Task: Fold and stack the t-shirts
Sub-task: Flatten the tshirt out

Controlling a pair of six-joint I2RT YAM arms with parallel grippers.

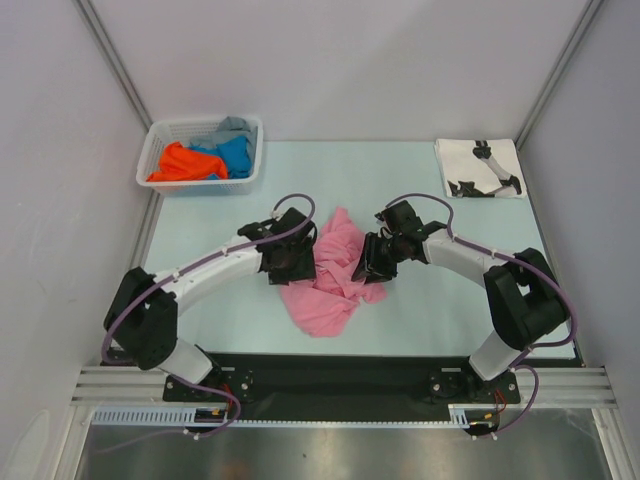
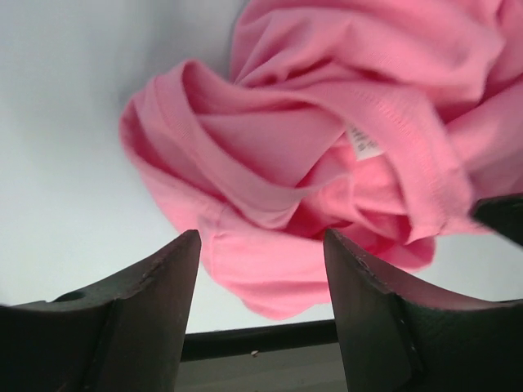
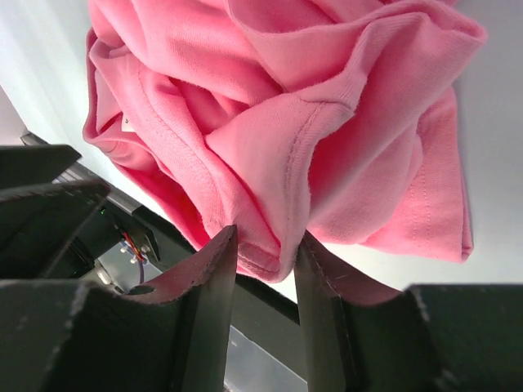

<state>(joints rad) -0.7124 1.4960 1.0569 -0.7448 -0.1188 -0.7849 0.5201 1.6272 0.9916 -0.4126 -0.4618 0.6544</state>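
- Bases of both arms sit at the near edge of the flat pale green table [image 1: 450, 300], and the arms curve inward toward each other.
- Just beyond them, in the middle of the table, lies the soft, crumpled, plain pink t-shirt [image 1: 335, 285], bunched in a heap with neither sleeves nor hem spread.
- Our black two-finger left gripper [image 1: 290, 262] sits at the heap's left side. In its wrist view [image 2: 261, 245] the jaws stand wide apart with nothing between them, and the pink t-shirt [image 2: 327, 147] lies just ahead, its neck label showing.
- Our black two-finger right gripper [image 1: 372, 262] sits at the heap's right side. In its wrist view [image 3: 265, 245] the jaws are narrow and pinch a stitched fold of the pink t-shirt [image 3: 286, 122].
- We judge the step in hand to be opening out this shirt so it can be folded, and no fold is made yet.
- Next, we think, the left gripper needs an edge of its own, so that the two can pull the cloth flat. Grabbing several layers at once would keep it bunched.
- At the far left stands the white plastic lattice basket [image 1: 205, 123], holding an orange t-shirt [image 1: 180, 162], a blue t-shirt [image 1: 235, 155] and a grey t-shirt [image 1: 232, 128].
- At the far right a white t-shirt [image 1: 480, 168] with black print lies folded flat, which we take as the start of the stack.
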